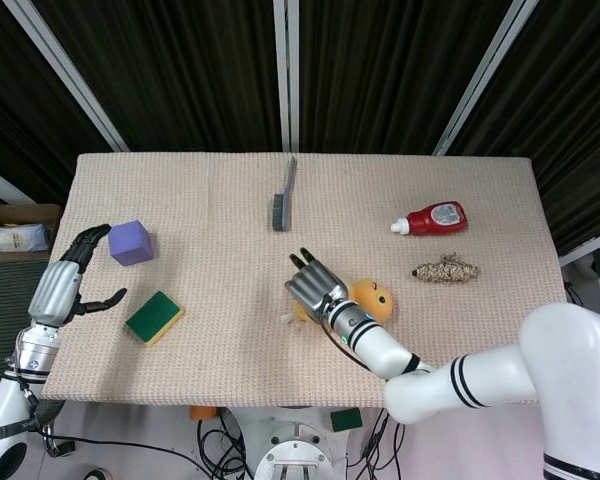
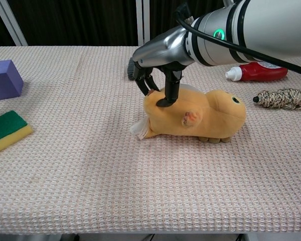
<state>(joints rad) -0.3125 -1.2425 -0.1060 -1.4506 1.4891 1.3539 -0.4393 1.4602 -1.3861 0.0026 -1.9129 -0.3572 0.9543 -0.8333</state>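
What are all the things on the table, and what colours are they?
Plush toy: one, orange-yellow, lying on its side near the middle of the table, with a small white tag at its rear end.
Block: one, purple, at the table's left side.
Sponge: one, green on yellow, in front of the block.
Brush: one, grey, near the far edge at the middle.
Bottle: one, red with a white cap, lying on its side at the right.
Rope toy: one, beige and dark, just in front of the bottle.
Table: one, covered in beige woven cloth.
Left hand: fingers apart, holding nothing, at the left table edge near the block.
Right hand: fingertips pressing on the plush toy's rear end.
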